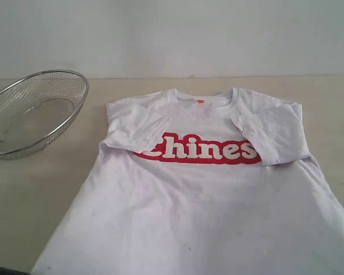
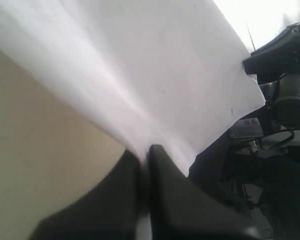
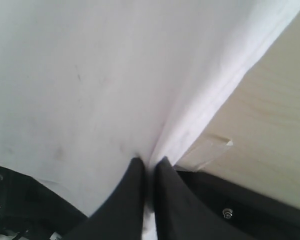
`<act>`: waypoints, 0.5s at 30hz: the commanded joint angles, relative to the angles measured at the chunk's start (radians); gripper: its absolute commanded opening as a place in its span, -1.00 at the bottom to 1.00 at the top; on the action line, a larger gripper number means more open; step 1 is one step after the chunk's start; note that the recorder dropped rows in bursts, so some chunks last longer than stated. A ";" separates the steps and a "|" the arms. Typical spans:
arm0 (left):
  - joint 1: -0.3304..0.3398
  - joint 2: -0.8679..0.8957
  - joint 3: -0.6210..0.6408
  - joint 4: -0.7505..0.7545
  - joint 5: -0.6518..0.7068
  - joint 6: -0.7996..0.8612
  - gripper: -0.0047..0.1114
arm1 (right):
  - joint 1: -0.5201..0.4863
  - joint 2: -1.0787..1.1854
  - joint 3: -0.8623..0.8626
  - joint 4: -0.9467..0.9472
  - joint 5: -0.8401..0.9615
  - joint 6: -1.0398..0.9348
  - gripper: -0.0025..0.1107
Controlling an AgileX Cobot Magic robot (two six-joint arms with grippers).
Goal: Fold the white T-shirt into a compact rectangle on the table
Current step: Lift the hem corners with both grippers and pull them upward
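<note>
The white T-shirt lies face up on the table, collar at the far side, both sleeves folded inward over the red lettered band. Its lower part runs off the near edge of the exterior view. In the left wrist view my left gripper is shut on a pinch of the white T-shirt at its lower left edge. My right gripper in the right wrist view is likewise shut on the white T-shirt at its lower right edge. Neither gripper shows in the exterior view.
A round wire-mesh metal basket stands tilted at the far left of the table, apart from the shirt. Bare tabletop lies to the right of the shirt. The other arm's dark hardware shows in the left wrist view.
</note>
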State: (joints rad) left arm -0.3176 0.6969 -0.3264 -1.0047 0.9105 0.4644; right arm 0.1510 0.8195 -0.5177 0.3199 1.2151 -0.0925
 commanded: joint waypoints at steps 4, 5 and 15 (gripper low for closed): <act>-0.006 0.045 -0.076 0.009 -0.095 -0.016 -0.84 | -0.001 0.042 -0.076 -0.003 -0.007 -0.010 -0.96; -0.006 0.064 -0.091 0.017 -0.104 -0.016 -0.84 | -0.001 0.056 -0.097 -0.003 -0.013 -0.012 -0.96; -0.006 0.360 -0.320 0.060 -0.257 0.036 -0.84 | -0.001 0.293 -0.331 -0.047 -0.120 -0.033 -0.96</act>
State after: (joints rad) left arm -0.3176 0.9998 -0.5895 -0.9534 0.6865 0.4837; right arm 0.1510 1.0635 -0.8047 0.2988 1.1266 -0.1135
